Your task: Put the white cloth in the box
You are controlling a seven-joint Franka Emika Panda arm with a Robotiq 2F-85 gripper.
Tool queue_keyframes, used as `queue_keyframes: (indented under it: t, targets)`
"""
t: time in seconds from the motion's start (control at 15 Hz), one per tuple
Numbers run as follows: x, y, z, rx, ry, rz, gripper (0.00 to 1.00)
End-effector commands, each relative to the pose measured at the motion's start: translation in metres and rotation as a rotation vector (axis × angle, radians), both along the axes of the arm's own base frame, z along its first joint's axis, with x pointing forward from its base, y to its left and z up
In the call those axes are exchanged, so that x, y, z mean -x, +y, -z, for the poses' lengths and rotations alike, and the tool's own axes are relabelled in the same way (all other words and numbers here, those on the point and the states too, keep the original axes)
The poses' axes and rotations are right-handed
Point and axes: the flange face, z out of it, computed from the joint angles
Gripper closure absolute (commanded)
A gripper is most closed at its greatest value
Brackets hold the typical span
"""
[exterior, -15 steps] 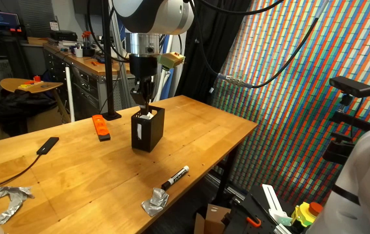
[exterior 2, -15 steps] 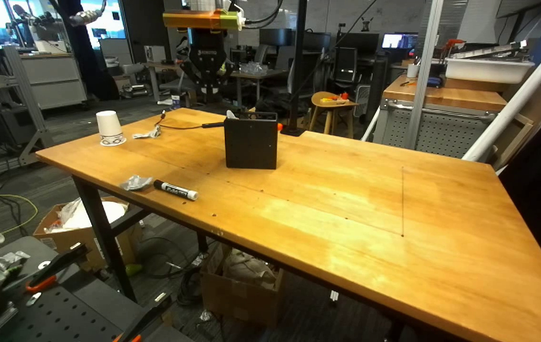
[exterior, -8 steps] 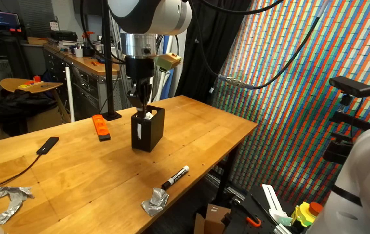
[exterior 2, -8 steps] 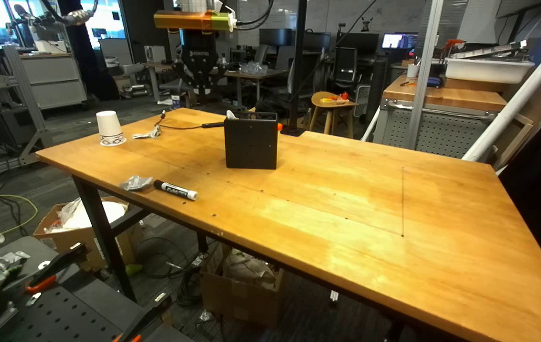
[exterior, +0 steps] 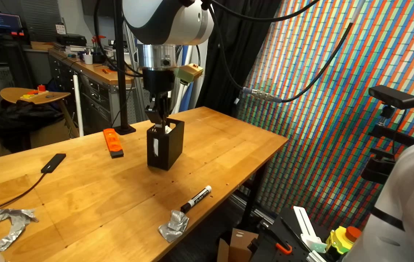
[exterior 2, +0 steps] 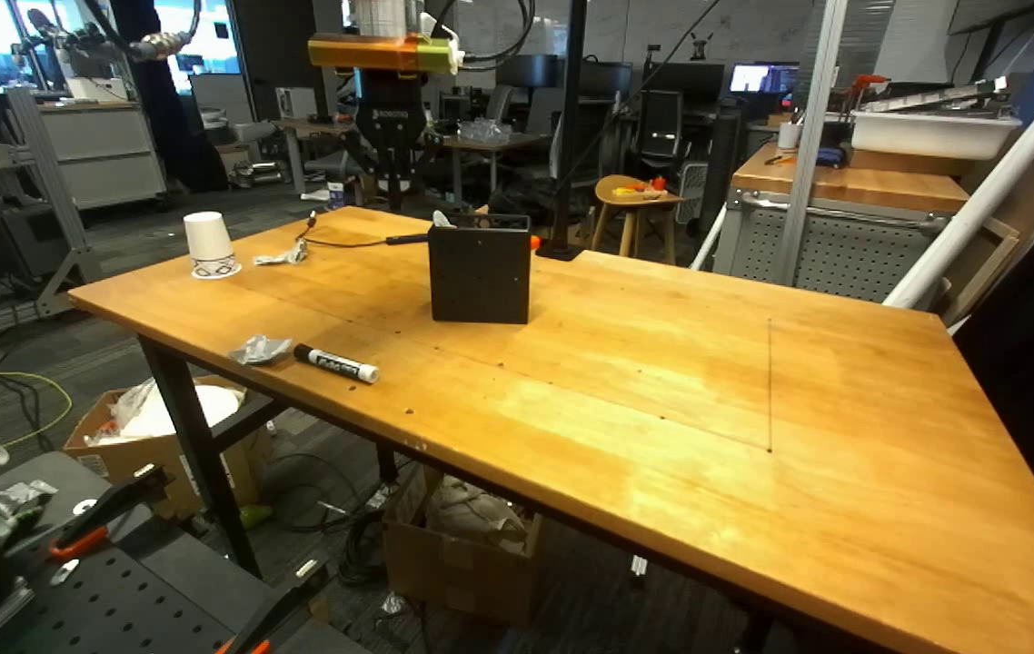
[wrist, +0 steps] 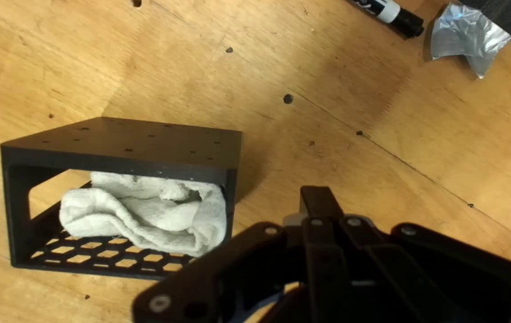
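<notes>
A white cloth (wrist: 161, 220) lies bunched inside an open-topped black box (wrist: 123, 146) with a honeycomb wall, which stands upright on a wooden table (exterior 2: 708, 363). In the wrist view, the black Robotiq gripper (wrist: 314, 198) hangs just beside the box, its fingers pressed together. Elsewhere on the table, a black-and-white marker (exterior: 196, 199) lies just beside a crumpled silvery foil-like scrap (exterior: 174, 226), and in an exterior view an upturned white paper cup (exterior 2: 208, 241) stands well apart from the box.

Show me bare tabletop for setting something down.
In an exterior view, the table is bare from the black box to the right end; a smaller patch separates box and dry-erase marker. Crowded: where marker and silvery scrap lie, and by the box, where the gripper hangs.
</notes>
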Motion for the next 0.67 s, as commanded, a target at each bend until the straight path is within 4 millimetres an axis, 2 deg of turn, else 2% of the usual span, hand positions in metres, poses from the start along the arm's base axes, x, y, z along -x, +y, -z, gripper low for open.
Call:
queue_keyframes:
  t: [0.0,0.33,0.6]
  targets:
    - [-0.015,-0.019,-0.005,-0.008,-0.016,-0.024,1.0]
    - [-0.033,-0.042,-0.007,-0.006,-0.019,-0.057,1.0]
    - [-0.045,-0.038,-0.002,-0.009,-0.009,-0.099,1.0]
